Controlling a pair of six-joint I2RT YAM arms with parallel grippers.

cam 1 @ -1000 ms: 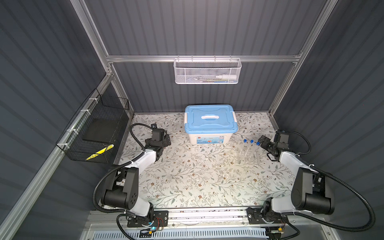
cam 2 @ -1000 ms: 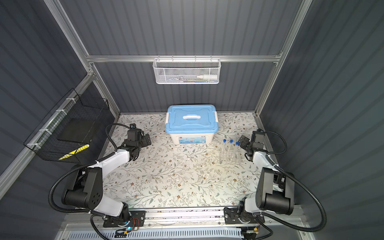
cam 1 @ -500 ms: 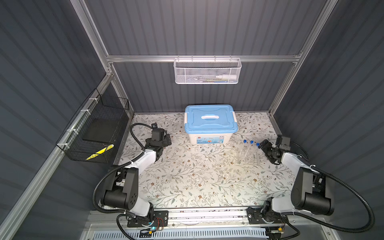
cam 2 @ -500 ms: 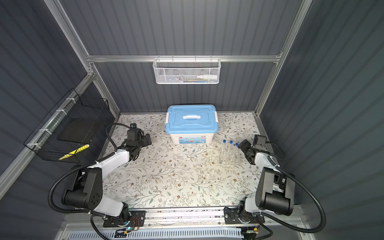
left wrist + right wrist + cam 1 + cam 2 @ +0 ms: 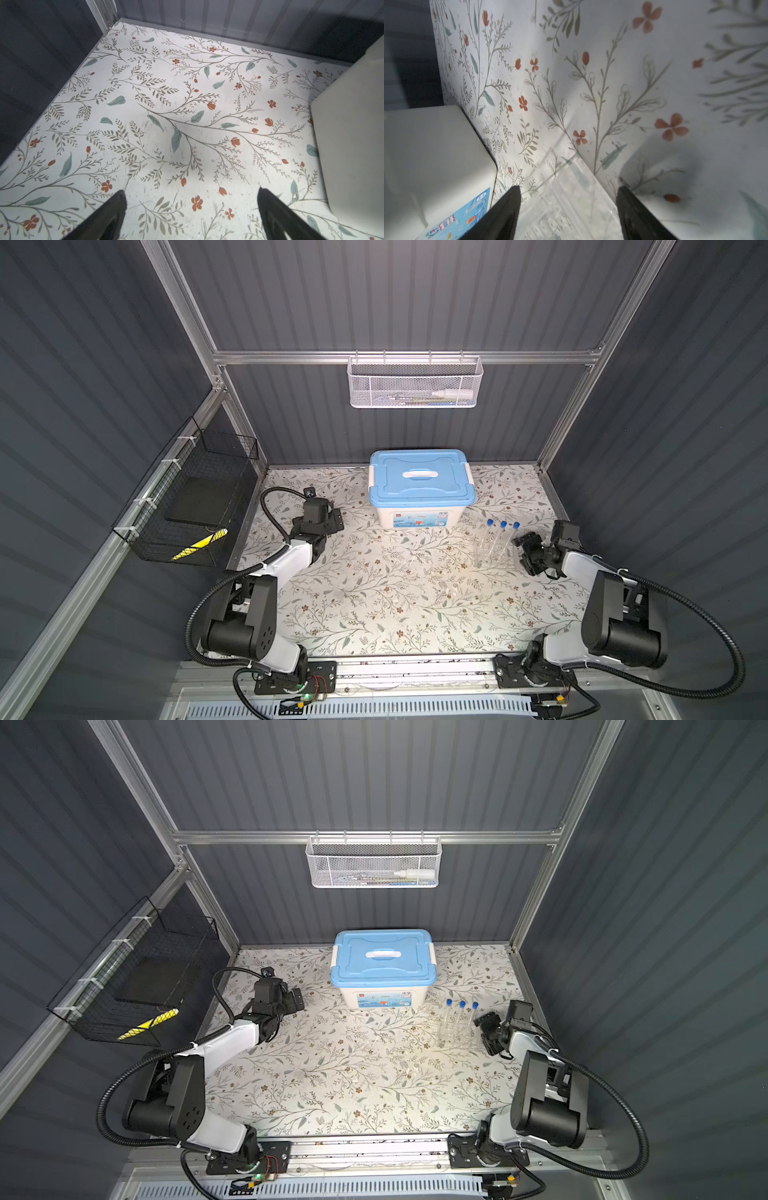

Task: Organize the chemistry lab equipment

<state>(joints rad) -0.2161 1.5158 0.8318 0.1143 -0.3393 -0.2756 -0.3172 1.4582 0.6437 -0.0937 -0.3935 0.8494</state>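
In a top view the lidded box (image 5: 419, 489) sits at the middle back of the desk (image 5: 374, 605). It is below the mesh basket (image 5: 415, 383) hung on the rear wall's rail, while the wire basket (image 5: 195, 506) hangs on the side wall at mid left of the frame. Right of the box and a little nearer the front, three test tubes (image 5: 498, 541) stand upright in the tube rack (image 5: 505, 562), with the right gripper (image 5: 522, 555) just to its right. The left gripper (image 5: 337, 519) is left of the box, apart from it, over bare desk.
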